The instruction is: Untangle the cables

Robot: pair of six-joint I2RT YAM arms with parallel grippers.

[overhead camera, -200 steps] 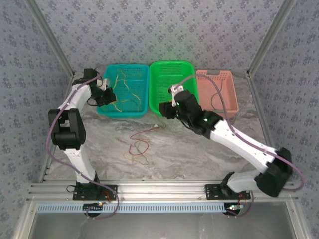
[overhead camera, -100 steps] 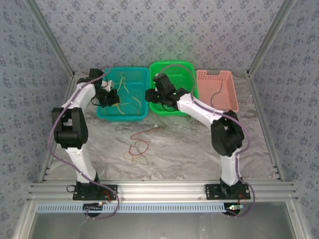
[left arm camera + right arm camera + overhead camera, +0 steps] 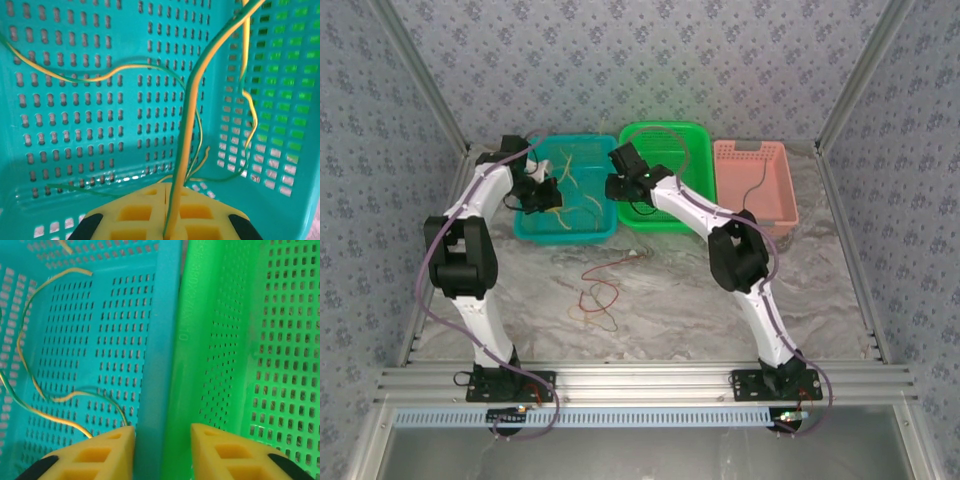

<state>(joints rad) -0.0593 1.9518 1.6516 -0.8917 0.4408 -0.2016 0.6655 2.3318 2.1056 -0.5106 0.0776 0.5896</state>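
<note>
Thin yellow-green cables (image 3: pixel 575 196) lie in the teal basket (image 3: pixel 566 231). My left gripper (image 3: pixel 546 194) hangs inside that basket. Its yellow jaws (image 3: pixel 167 189) are shut on one yellow-green cable (image 3: pixel 188 125), which runs up and away from them. My right gripper (image 3: pixel 616 187) is open, its fingers (image 3: pixel 162 434) on either side of the touching rims of the teal basket (image 3: pixel 155 340) and the green basket (image 3: pixel 200 340). Loose yellow-green cables (image 3: pixel 30 340) curl on the teal floor to its left. Red-brown cables (image 3: pixel 599 291) lie tangled on the table. A black cable (image 3: pixel 752 193) lies in the pink basket (image 3: pixel 776 160).
Three baskets stand side by side at the back of the marble table (image 3: pixel 680 300): teal, green (image 3: pixel 682 138) and pink. Aluminium frame posts and patterned walls close in both sides. The right arm's elbow (image 3: pixel 740 255) reaches over the table's middle.
My right arm has swung left from the green basket's front to the seam between teal and green baskets, and its jaws have narrowed. The left gripper has barely moved and still holds its cable.
</note>
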